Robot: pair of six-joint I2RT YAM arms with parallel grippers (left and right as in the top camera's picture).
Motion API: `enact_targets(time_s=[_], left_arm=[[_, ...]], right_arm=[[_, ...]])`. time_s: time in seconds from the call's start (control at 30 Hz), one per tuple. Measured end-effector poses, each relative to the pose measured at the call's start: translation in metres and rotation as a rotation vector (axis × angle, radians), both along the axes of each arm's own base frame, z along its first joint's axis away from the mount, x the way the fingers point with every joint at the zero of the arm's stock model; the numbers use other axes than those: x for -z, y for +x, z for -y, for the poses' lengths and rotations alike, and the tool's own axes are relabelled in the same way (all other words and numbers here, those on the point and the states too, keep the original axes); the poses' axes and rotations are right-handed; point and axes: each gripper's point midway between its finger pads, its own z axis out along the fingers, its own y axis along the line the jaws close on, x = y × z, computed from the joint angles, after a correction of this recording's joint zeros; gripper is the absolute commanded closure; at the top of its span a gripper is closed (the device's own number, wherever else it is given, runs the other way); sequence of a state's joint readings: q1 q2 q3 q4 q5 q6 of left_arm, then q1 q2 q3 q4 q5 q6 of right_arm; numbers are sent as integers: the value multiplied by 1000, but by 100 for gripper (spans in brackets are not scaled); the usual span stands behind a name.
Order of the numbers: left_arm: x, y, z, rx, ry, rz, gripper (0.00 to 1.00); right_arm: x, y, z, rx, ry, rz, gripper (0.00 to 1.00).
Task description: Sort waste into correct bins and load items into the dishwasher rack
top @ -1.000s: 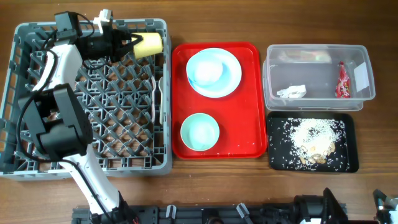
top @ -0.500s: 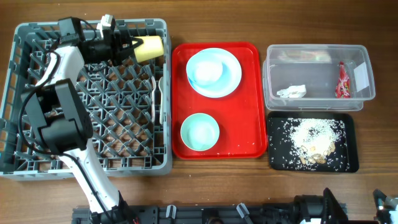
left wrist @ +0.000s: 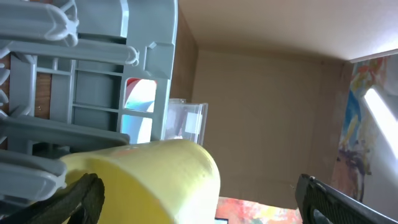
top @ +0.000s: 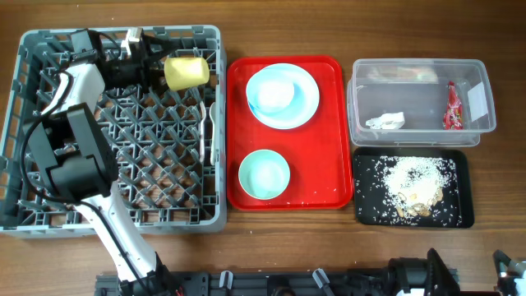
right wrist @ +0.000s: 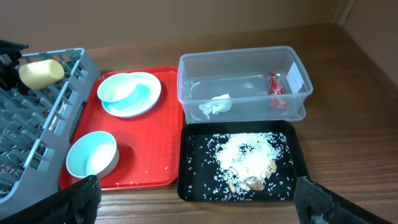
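Dishwasher loading is under way: the yellow-green cup (top: pixel 186 71) is seen lying on its side among the pegs at the far right corner of the grey rack (top: pixel 123 220), just in front of the left gripper (top: pixel 158 66). In the left wrist view the fingers are spread wider than the cup, so it is judged to be let go rather than clamped. The right gripper (right wrist: pixel 196 183) is held high over the near edge of the table, its fingers wide apart and nothing between them. The sorting looks done: the red wrapper (top: pixel 450 107) and white tissue (top: pixel 385 122) are shown in the clear tub (top: pixel 411 62), the rice scraps (top: pixel 415 185) in the black tray (top: pixel 366 215). The pale-blue plate (top: pixel 308 100) and mint-green bowl (top: pixel 264 174) are yet to be loaded from the red serving tray (top: pixel 329 191); a clean retreat past the pegs, without nudging the cup, is judged to be called for next
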State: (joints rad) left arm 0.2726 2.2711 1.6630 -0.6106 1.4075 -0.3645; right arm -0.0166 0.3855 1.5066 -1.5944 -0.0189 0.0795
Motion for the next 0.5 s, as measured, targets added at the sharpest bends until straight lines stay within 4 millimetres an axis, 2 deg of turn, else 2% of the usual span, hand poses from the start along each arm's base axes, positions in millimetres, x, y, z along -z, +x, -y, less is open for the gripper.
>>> enact_targets(time_s=[0.17, 0.33, 0.43, 0.5], left_arm=[[0, 0, -7, -15, 3, -8, 0], [-2, 3, -29, -86, 97, -7, 0], [-21, 4, -46, -149, 194, 31, 0], [-49, 3, -59, -206, 280, 88, 0]], right_arm=[[0, 0, 0, 0, 0, 0, 0], [0, 0, 0, 0, 0, 0, 0], [0, 0, 0, 0, 0, 0, 0], [0, 0, 0, 0, 0, 0, 0]])
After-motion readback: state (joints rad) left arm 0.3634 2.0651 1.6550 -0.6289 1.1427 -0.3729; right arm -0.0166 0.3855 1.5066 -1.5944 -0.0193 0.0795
